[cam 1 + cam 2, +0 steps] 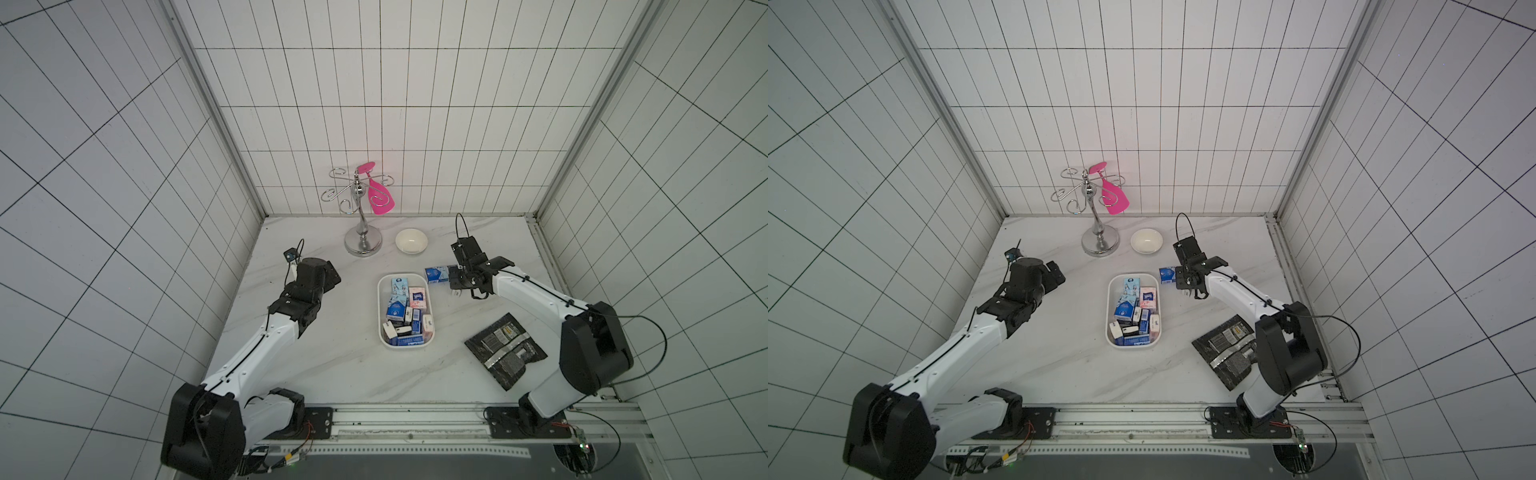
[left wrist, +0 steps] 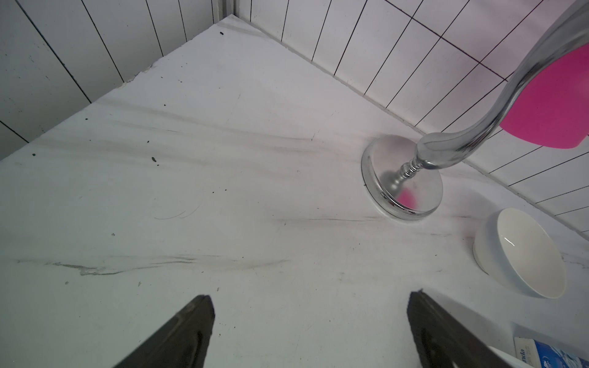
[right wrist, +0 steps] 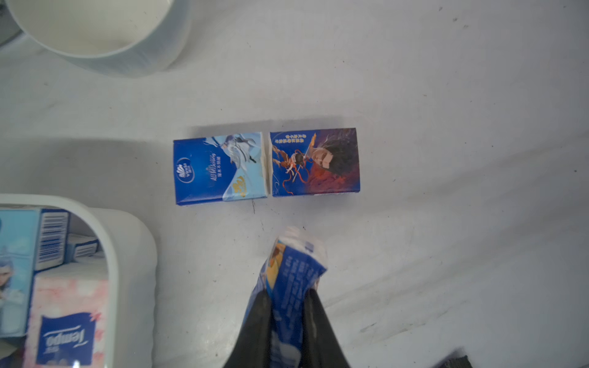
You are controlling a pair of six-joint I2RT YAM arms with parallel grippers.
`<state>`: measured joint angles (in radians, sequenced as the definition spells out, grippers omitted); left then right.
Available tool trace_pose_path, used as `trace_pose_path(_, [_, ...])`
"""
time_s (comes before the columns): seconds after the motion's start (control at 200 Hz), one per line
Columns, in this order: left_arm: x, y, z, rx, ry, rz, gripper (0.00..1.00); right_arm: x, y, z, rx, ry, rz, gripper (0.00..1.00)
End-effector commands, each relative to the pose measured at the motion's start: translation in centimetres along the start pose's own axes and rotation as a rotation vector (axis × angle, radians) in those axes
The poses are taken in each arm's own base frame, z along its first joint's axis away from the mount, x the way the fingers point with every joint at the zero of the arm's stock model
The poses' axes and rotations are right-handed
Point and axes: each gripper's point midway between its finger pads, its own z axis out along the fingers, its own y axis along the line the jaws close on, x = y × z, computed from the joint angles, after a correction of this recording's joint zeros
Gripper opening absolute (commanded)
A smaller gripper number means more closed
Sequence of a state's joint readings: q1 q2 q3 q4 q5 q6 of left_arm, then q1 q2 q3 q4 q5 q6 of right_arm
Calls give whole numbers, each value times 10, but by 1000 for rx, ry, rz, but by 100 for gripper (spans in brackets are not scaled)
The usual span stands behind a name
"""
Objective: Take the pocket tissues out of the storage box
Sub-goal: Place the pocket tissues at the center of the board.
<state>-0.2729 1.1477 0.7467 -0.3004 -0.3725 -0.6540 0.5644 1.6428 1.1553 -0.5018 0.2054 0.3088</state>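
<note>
**Right arm is holding a tissue packet outside the box**

I am watching the right end effector [image 3: 288, 306] clamping the held packet [image 3: 294, 267] by one end, and the blue wrapper is buckling and creasing between the jaws. The packet is hanging over the tabletop [image 1: 332, 365], just right of the far end of the storage box [image 1: 379, 316]. I cannot tell whether its free end is touching the surface. Two more are lying flat there, edge to edge: a pale-cornered blue packet [image 3: 220, 167] and a dark illustrated packet [image 3: 314, 162]. The remaining pocket tissues [image 1: 405, 316] are sitting jumbled in the box, some flat and some on edge.

The left end effector [image 2: 309, 296] is hovering with its jaws wide apart and empty. It is over bare marbled tabletop on the far left, near the chrome stand [image 2: 403, 178] and the glossy white bowl [image 2: 522, 251].

I am judging these packets to be light, soft and squashy, with slick printed film that could be sliding under a weak pinch. I am favouring a hold across the narrow width, well in from the corner. The ones standing on edge are offering the easiest bite. The box is looking like smooth, rigid white plastic with rounded corners, and I am expecting it to be light enough to shift if nudged.
</note>
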Motion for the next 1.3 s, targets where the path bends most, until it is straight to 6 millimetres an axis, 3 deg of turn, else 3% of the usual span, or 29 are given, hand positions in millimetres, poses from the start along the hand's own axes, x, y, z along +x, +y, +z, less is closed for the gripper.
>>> trace_pose_path(0.0, [-8, -5, -2, 10, -12, 6, 98, 28, -12, 21, 76, 120, -37, 6])
trace_pose_path(0.185, [-6, -1, -1, -5, -14, 4, 98, 41, -17, 41, 135, 188, -74, 8])
trace_pose_path(0.45, [-3, -1, 3, -9, -3, 2, 98, 35, 3, 41, 37, 164, -41, 60])
trace_pose_path(0.515, [-1, -2, 3, -7, 2, 4, 98, 29, 11, 35, 0, 137, -34, 67])
trace_pose_path(0.735, [0, -1, 4, -7, 2, 2, 98, 10, 21, 9, -80, 62, 0, 71])
trace_pose_path(1.0, [1, -2, 3, 0, 7, 0, 98, 19, 27, -3, -150, 59, 20, 67])
trace_pose_path(1.09, [1, -2, 2, 2, 6, 4, 98, 20, 19, -2, -113, 46, 28, 68])
trace_pose_path(1.294, [0, -4, -1, 14, 2, 5, 98, 19, -20, 0, -25, 19, 88, 69])
